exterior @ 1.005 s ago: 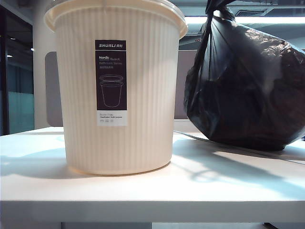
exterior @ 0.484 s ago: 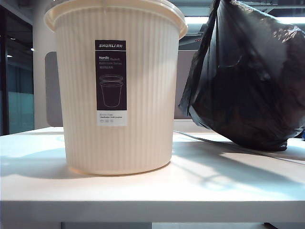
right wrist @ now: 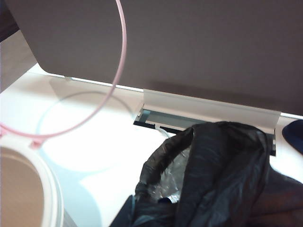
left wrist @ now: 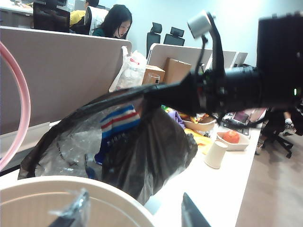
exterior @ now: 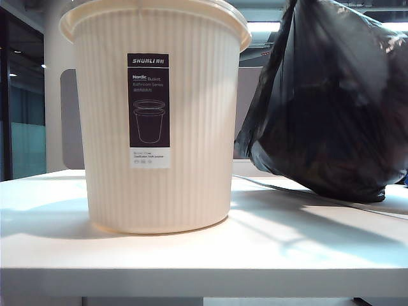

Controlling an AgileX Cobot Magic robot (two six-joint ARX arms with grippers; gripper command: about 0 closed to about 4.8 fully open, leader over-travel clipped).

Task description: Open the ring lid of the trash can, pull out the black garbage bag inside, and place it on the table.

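Note:
The cream ribbed trash can (exterior: pixel 159 121) stands on the white table (exterior: pixel 204 255). Its pink ring lid (right wrist: pixel 120 61) is swung up on its hinge above the can's rim (right wrist: pixel 52 189). The black garbage bag (exterior: pixel 331 108) is out of the can and hangs to its right, its bottom down at the tabletop. Whether it rests there I cannot tell. My right gripper (right wrist: pixel 151 215) is shut on the bag's gathered top (left wrist: pixel 142 94). My left gripper (left wrist: pixel 135 215) is open, both fingers above the can's rim (left wrist: pixel 71 187). Neither gripper shows in the exterior view.
A grey partition (right wrist: pixel 189 47) with a cable slot (right wrist: pixel 151 118) runs along the table's far edge. A thin cable (exterior: pixel 306 194) lies under the bag. A blue slipper (right wrist: pixel 293 135) lies by the bag. A paper cup (left wrist: pixel 215 153) and food bowls (left wrist: pixel 232 137) sit farther along.
The bag has swung left toward the can and nearer the exterior camera. Its gathered neck has gone out of the top of that view. The can has not moved.

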